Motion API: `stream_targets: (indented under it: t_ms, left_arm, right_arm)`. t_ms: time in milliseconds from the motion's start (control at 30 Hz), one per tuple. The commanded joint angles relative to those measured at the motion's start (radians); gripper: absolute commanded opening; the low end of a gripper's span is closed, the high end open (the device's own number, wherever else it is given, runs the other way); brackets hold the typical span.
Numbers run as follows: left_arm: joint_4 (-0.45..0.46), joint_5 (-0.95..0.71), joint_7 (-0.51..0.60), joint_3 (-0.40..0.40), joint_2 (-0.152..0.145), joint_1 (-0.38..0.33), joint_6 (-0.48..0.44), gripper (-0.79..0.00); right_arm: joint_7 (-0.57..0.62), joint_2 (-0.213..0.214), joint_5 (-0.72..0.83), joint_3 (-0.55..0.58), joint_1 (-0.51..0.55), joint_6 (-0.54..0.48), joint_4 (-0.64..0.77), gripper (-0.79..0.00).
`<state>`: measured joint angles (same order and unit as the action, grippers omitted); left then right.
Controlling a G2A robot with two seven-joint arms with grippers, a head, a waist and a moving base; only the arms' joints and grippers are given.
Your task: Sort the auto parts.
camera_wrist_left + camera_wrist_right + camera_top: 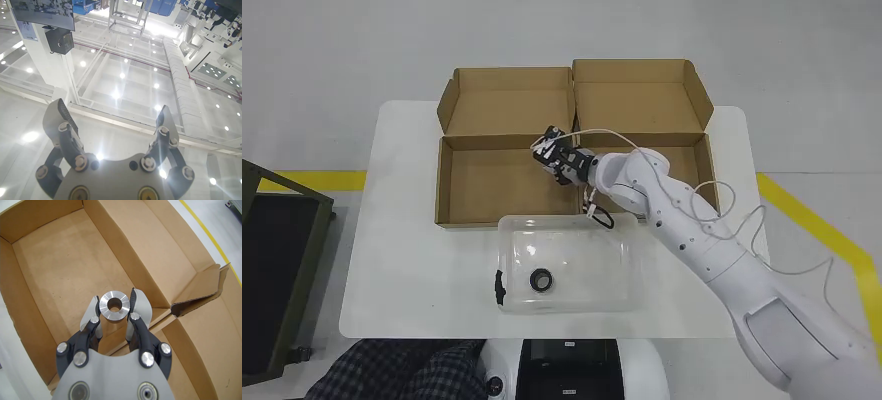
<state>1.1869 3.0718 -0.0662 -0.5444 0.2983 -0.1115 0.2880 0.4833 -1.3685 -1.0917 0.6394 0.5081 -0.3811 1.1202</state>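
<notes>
Top view first: the white table [402, 250] is carrying two open cardboard boxes side by side along its 12 o'clock edge, the left box [482, 180] and the right box [682, 160], and a clear bin [572, 222] is sitting toward 6 o'clock, just in front of them. A black ring [540, 281] is lying in the bin, off toward its 8 o'clock side. The right arm is coming in from about 4 o'clock and crossing over the right box, with the right gripper [554, 150] hanging over the left box near its 2 o'clock corner. In the left wrist view, the left gripper [112, 106] is pointing up at the ceiling with its fingers spread wide and nothing between them. In the right wrist view, the fingers are pinching a metal bushing [114, 311] from both sides, with its bore facing the camera. The bushing is hanging over the bare floor of the left box, close to the wall it shares with the neighbouring box, and I honestly can't tell how high above the cardboard it's sitting.
</notes>
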Motion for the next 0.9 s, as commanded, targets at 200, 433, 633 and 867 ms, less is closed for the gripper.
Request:
stream_targets:
  t_ms: [200,433,633,867]
  left_arm:
    - [0.000,0.000,0.000,0.000,0.000,0.000,0.000,0.000]
    - [0.000,0.000,0.000,0.000,0.000,0.000,0.000,0.000]
    - [0.000,0.000,0.000,0.000,0.000,0.000,0.000,0.000]
    - [0.000,0.000,0.000,0.000,0.000,0.000,0.000,0.000]
  right_arm:
    - [0.002,-0.020,-0.016,-0.006,-0.011,-0.001,-0.030,-0.573]
    - [0.007,-0.034,-0.036,-0.010,-0.014,-0.002,-0.056,-0.529]
    - [0.010,-0.045,-0.050,-0.009,-0.016,-0.007,-0.070,-0.453]
    - [-0.003,-0.043,-0.075,0.021,-0.010,-0.017,-0.025,-0.403]
